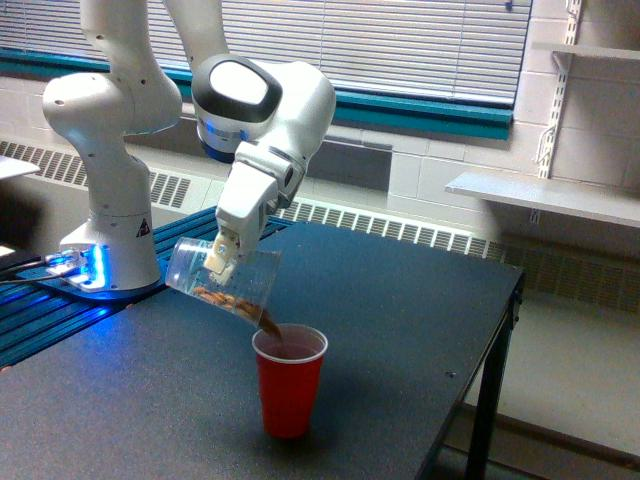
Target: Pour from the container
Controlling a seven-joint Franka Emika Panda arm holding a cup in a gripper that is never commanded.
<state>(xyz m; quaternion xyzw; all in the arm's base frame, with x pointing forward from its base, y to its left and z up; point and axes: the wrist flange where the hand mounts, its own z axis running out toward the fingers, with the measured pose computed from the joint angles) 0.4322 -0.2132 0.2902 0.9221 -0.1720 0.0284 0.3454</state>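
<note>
The container (222, 278) is a clear plastic cup held on its side, mouth tipped down toward the exterior view's right. Brown nut-like pieces lie along its lower wall and spill from its lip. My gripper (220, 262) is shut on the container's wall, and its fingers (217, 257) show through the plastic. Directly under the lip stands a red cup (289, 381) upright on the dark table (400, 330), with brown pieces falling into its white inside.
The arm's white base (108, 240) stands at the exterior view's left on a blue-lit rail. The table's edge runs down the exterior view's right side. A radiator and a window with blinds lie behind. A wall shelf (545, 195) hangs at the right.
</note>
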